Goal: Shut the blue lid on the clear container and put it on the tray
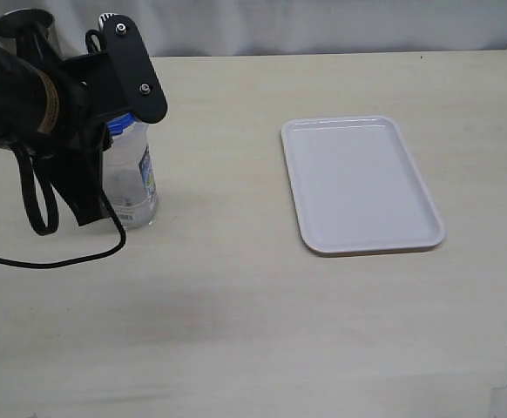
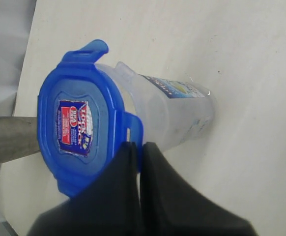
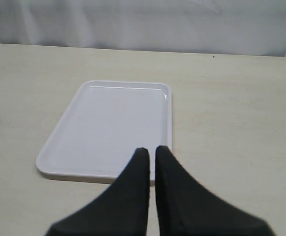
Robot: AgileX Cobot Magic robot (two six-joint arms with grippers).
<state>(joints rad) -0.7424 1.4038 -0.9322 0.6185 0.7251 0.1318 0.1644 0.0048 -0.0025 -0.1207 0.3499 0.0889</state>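
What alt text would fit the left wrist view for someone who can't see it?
A blue lid sits on a clear container standing on a pale table, with two flaps sticking out. The shut left gripper points at one flap; a grey cup edges into view.

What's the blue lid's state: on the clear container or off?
On. The blue lid covers the clear container; flap latching cannot tell.

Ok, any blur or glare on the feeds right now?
Exterior view: even light, no glare, tray sharp, clear container half hidden behind the left arm. Left wrist view: blue lid sharp, left claw soft up close. Right wrist view: right claw blurred, tray in focus.
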